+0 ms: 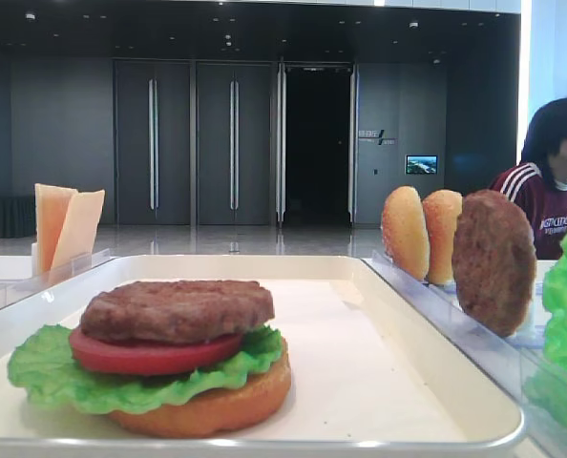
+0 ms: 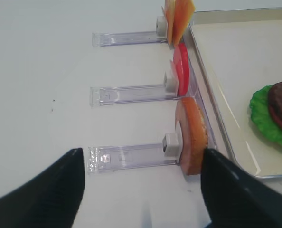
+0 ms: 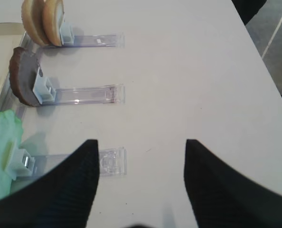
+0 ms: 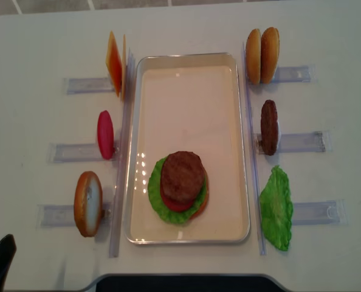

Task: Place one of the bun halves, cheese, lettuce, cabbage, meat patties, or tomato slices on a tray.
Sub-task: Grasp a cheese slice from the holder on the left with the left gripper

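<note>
Nearest my low camera, a stacked bun half [image 1: 207, 405], lettuce [image 1: 50, 372], tomato slice [image 1: 150, 353] and meat patty [image 1: 178, 310] sit on the white tray [image 4: 189, 91] toward six o'clock. Both cheese [image 4: 115, 64] slices stand racked off the tray at eleven o'clock. I see my left gripper [image 2: 143, 190] spread wide, holding nothing; my right gripper [image 3: 141, 180] likewise gapes over bare table [image 3: 202, 71].
</note>
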`<state>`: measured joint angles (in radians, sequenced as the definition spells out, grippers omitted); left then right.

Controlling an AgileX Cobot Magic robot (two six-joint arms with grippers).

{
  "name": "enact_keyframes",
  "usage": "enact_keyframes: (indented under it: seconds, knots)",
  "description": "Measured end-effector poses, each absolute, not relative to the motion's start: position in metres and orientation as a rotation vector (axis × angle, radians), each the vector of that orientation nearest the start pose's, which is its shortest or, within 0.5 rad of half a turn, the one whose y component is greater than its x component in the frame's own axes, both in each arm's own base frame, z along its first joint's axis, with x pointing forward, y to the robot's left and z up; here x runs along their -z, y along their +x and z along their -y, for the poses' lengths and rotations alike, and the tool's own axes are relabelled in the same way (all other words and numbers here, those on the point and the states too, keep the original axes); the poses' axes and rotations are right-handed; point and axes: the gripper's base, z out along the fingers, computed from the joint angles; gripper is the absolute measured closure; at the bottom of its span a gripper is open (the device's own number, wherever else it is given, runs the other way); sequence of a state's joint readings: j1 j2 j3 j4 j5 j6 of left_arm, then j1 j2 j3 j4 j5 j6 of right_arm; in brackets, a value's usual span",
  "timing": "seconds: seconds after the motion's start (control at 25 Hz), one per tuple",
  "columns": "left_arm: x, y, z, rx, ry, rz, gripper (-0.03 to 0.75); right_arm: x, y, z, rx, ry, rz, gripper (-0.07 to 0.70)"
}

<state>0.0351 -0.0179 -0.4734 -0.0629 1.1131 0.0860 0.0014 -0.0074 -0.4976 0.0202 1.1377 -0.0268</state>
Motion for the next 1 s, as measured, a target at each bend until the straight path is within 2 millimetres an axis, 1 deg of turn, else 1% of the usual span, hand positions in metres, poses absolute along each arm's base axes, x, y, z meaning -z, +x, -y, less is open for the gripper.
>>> enact_keyframes:
  seconds: [0.8,1.0]
  knots:
    - [-0.2659,-0.0068,0.0083,0.047,0.061,-2.101,0.136,-0.2705,-0.0092,-0.0017,-0.009,-0.033,-2.116,0.22]
    - [-0.2661,0.0014,0.0081,0.058,0.049,-2.158,0.136,-0.2705,-0.0092,-0.0017,-0.009,-0.033,-2.116,0.22]
